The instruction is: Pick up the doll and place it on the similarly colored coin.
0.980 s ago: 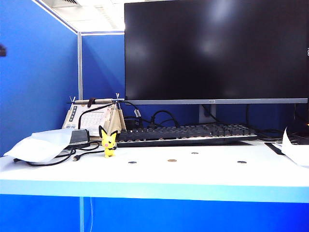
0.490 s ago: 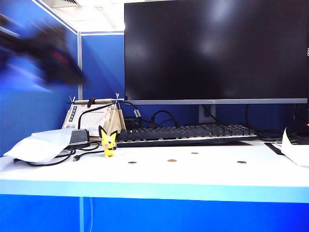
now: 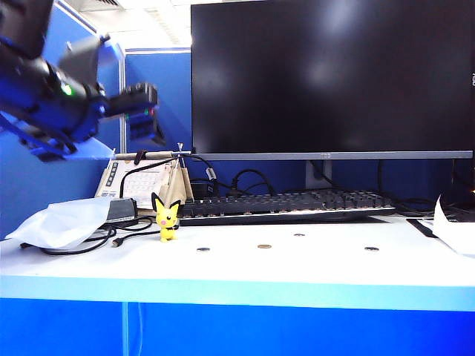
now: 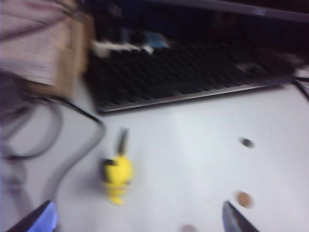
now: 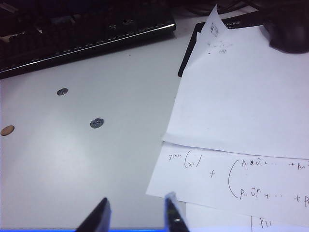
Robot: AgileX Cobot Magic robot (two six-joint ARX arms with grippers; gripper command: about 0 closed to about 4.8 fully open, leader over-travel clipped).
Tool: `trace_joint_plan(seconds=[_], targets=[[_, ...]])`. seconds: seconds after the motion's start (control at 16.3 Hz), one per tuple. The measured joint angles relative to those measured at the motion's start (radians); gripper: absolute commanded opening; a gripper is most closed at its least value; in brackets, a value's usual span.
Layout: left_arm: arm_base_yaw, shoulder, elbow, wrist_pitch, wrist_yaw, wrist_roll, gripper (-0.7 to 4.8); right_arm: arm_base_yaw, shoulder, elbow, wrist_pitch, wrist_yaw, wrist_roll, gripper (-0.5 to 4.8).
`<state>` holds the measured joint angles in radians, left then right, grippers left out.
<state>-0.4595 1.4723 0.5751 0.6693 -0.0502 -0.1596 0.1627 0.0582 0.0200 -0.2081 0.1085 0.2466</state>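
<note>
The left gripper (image 3: 141, 113) hung high above the table (image 3: 237, 271), out in front of the blue partition, with its jaws spread wide and nothing between them. The doll (image 3: 166, 217) stood upright well below it and a little to the side, beside a loop of black cable (image 3: 89, 243) and just ahead of the keyboard (image 3: 286, 205). In the left wrist view the doll (image 4: 117, 178) sat between the two fingertips (image 4: 38, 220) showing at the frame's edge, though that picture was smeared with motion.

The coin (image 3: 264, 246), golden-brown, lay flat on the table further along from the gripper, past the doll, with dark grey coins (image 3: 203, 249) near it on either side. The right gripper (image 5: 135, 212) was out of the exterior view; its own camera showed it parked with jaws parted over bare table by some handwritten sheets (image 5: 241, 121), the coin (image 5: 7, 130) off to its far side.

The risks from here looked plain enough. The doll was small and top-heavy with those ears, so a descent slightly off line could knock it over or push it into the cable. A finger could also snag the cable. On release, the doll might tip off so small a target, or be set on a grey coin by mistake.
</note>
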Motion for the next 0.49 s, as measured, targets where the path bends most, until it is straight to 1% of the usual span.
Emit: trace_joint_plan(seconds=[0.06,0.18,0.25,0.31,0.49], targets=[[0.051,0.074,0.032,0.008,0.122,-0.042,4.79,0.000,0.000,0.000,0.000,0.000,0.000,1.48],[0.076,0.172,0.079,-0.015,0.209,-0.056,4.79,0.000,0.000,0.000,0.000,0.000,0.000,1.48],[0.069,0.188,0.086,-0.030,0.222,-0.050,4.79,0.000,0.000,0.000,0.000,0.000,0.000,1.48],[0.054,0.200,0.087,-0.022,0.216,-0.035,4.79,0.000,0.000,0.000,0.000,0.001,0.000,1.48],[0.055,0.245,0.092,0.011,0.187,-0.013,4.79,0.000,0.000,0.000,0.000,0.000,0.000,1.48]])
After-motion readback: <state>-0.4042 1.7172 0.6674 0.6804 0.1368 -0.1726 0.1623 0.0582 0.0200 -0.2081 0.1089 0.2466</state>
